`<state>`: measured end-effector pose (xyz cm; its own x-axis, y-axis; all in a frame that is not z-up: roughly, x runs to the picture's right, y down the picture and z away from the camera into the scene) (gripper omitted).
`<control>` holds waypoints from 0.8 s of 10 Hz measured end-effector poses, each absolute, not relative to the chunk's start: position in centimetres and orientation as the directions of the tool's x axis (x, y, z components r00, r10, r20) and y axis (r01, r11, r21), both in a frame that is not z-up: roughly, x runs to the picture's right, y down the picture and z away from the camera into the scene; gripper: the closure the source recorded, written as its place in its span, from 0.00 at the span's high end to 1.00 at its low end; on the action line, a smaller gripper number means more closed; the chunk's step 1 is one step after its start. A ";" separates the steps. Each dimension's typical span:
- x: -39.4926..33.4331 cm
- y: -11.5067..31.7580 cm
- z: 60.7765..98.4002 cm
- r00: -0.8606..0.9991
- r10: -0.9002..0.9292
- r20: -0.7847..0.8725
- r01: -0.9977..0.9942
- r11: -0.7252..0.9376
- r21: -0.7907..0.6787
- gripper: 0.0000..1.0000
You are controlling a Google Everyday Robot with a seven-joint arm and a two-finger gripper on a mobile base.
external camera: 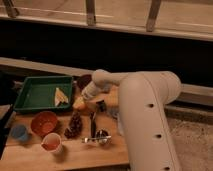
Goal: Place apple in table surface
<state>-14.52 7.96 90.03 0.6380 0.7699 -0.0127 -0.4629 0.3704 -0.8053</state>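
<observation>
My gripper (82, 101) reaches in from the right, near the left middle of the table surface (75, 155), a light-brown wooden board. It is opening around the apple (78, 105), a small yellow-orange fruit. The apple is at the gripper's tip, low over the board or touching it; I cannot tell which. It is just right of the green tray's corner. The big white arm hides the right part of the board.
A green tray (35, 92) with yellow banana pieces (61, 97) stands at the back left. A dark pinecone-like cluster (75, 125), a red bowl (43, 122), a blue cup (20, 132), a white cup (51, 143) and metal utensils (96, 131) lie in front. A dark bowl (83, 80) stands behind the gripper.
</observation>
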 end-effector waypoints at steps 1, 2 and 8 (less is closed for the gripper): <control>-14.5 8.0 90.0 0.639 0.769 -0.014 -0.462 0.369 -0.806 0.75; -14.4 7.9 90.0 0.639 0.769 -0.014 -0.463 0.369 -0.806 0.78; -14.4 7.4 89.6 0.647 0.763 -0.003 -0.458 0.385 -0.802 0.78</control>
<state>-14.37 7.43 89.58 0.6467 0.7627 -0.0032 -0.4576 0.3847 -0.8016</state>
